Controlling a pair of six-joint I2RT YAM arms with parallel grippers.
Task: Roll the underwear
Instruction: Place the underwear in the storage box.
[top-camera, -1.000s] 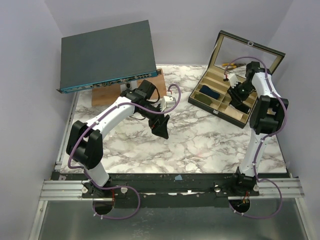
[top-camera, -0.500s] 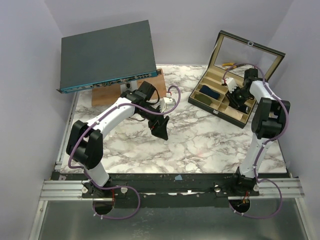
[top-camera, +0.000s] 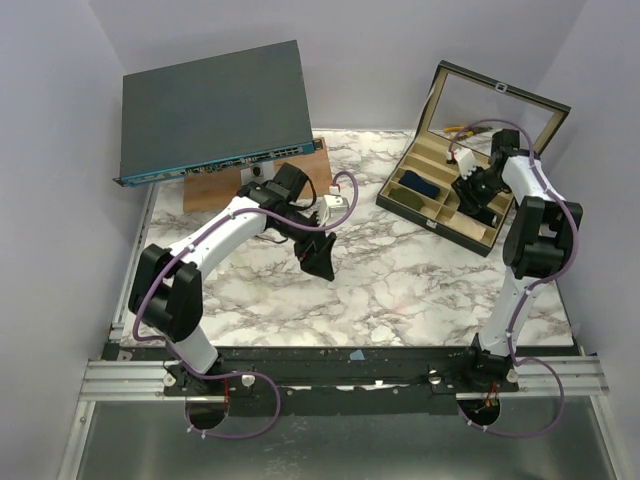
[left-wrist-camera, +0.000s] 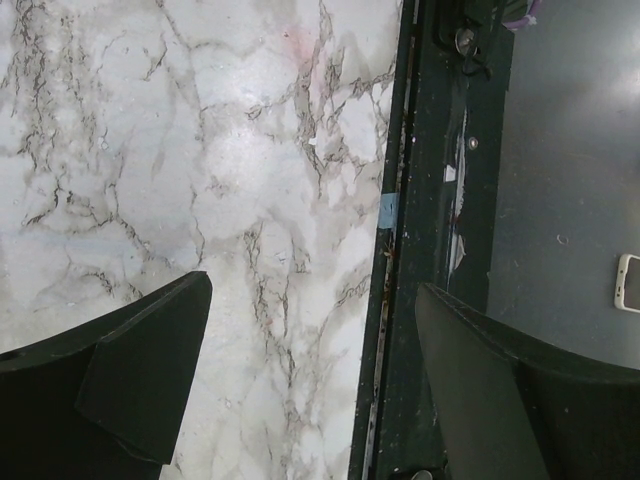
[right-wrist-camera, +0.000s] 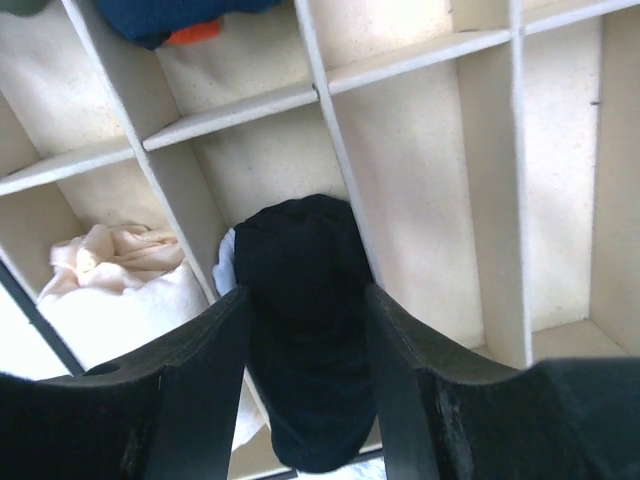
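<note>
One small change: the right gripper (right-wrist-camera: 305, 295), opening around the rolled underwear (right-wrist-camera: 300, 250), has nudged over the far-right corner's box (top-camera: 430, 224); the left gripper (left-wrist-camera: 312, 288) gapes empty. Rolling looks done.

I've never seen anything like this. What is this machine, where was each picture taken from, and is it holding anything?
These are two robot arms bolted to the near edge of a marble table. The wide picture comes from a fixed camera above. The other two come from a camera on each wrist, looking past that arm's own fingers. The left gripper hangs open and empty over the marble. The right gripper reaches into a divided box and opens its fingers around the underwear, a black roll, in one compartment. A cream cloth lies in the next compartment, and a dark blue roll lies farther off.
</note>
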